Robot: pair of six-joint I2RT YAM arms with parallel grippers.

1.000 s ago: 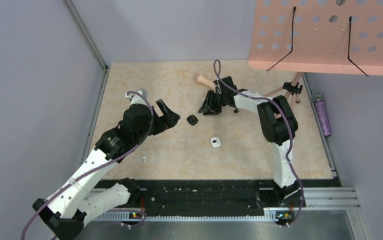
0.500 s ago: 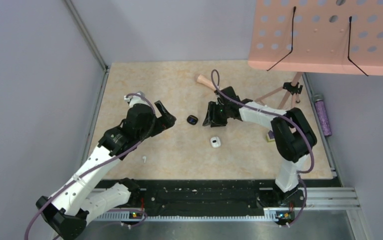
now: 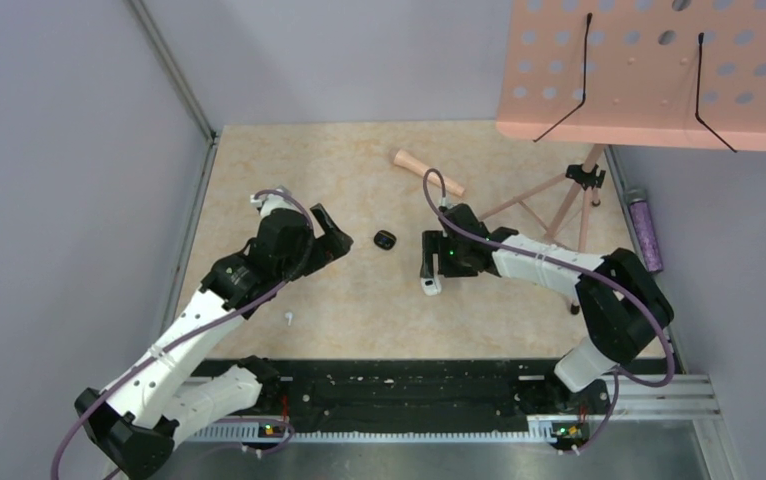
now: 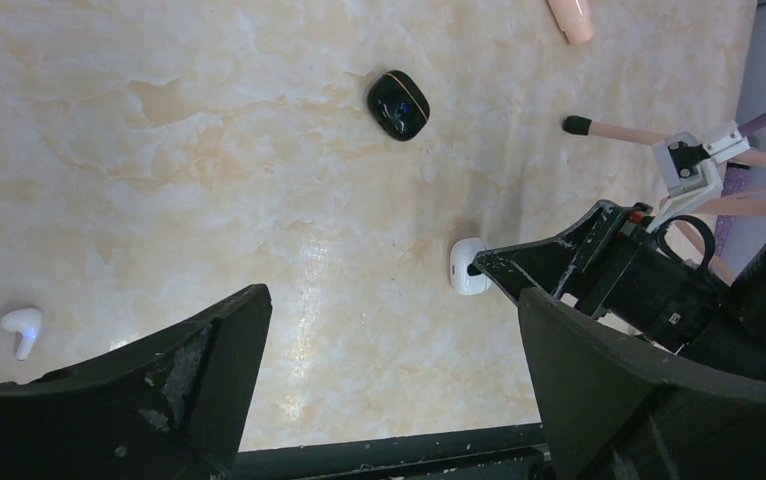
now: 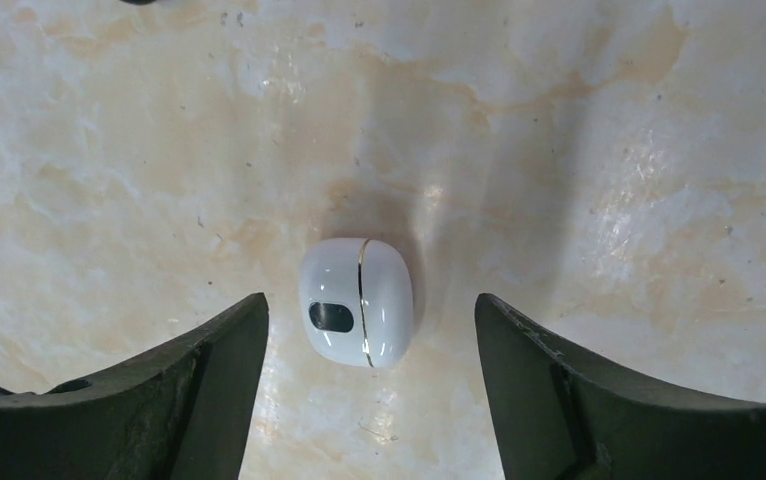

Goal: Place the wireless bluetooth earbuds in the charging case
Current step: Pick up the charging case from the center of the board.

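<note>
A white charging case, lid shut along a gold seam, lies on the marble table. My right gripper hovers over it, open, a finger on each side and neither touching. From above the case peeks out just under the right gripper. One white earbud lies alone near the front left, also in the left wrist view as the earbud. My left gripper is open and empty, above the table left of the case; from above the left gripper sits left of centre.
A small black case lies between the two grippers, shown too as the black case. A pink music stand with tripod legs fills the back right. A wooden stick lies behind. A purple bottle rests by the right wall.
My right arm swung from the back toward the front and came over the white case, its jaws opening wide. The left gripper opened slightly and stayed nearly in place.
</note>
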